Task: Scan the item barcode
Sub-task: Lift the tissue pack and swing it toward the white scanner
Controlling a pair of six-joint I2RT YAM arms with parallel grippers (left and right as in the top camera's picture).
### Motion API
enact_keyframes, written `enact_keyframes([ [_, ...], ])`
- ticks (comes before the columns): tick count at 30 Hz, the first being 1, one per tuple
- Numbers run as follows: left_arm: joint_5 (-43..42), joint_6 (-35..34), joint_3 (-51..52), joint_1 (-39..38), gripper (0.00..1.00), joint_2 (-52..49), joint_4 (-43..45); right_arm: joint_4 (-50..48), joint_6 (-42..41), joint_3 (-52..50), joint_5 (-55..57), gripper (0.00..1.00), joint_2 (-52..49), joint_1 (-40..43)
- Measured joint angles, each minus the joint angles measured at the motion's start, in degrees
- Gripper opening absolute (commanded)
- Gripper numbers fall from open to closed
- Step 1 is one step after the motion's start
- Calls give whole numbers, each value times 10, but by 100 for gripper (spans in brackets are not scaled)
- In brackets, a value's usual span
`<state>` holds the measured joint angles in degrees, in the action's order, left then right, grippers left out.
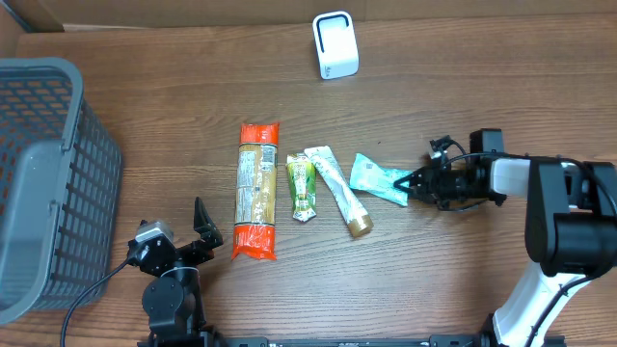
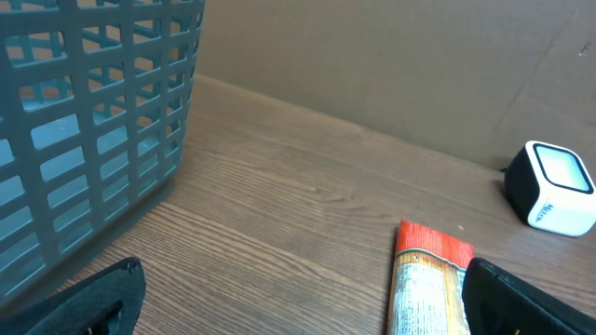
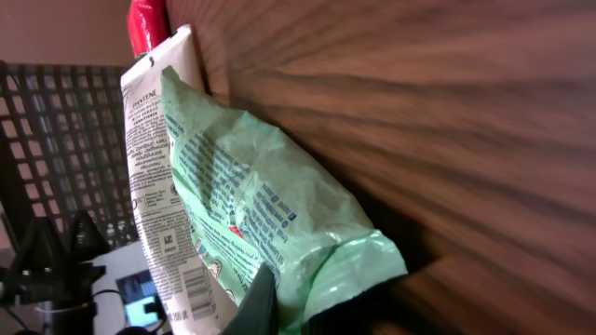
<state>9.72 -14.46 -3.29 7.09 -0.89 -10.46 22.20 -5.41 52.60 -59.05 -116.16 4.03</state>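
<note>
The white tube, just beyond the green packet as seen from the right gripper, carries the brand name PANTENE on the part farther from the fingertips. A barcode label sits on the same tube, nearer the fingertips; its digits are illegible. Fine print on the green packet is too small to read. Lettering on the white scanner, well ahead of the left gripper, is illegible.
</note>
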Motion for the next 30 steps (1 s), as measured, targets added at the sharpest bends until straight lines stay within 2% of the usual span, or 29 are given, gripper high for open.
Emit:
enact_keyframes([
  [6,0,0,0,0,100,0,0,118,27,27,42,4,70,34],
  [12,0,0,0,0,100,0,0,190,44,72,80,4,202,28],
  [20,0,0,0,0,100,0,0,283,66,105,90,4,313,12],
  [30,0,0,0,0,100,0,0,333,120,130,147,3,381,-56],
])
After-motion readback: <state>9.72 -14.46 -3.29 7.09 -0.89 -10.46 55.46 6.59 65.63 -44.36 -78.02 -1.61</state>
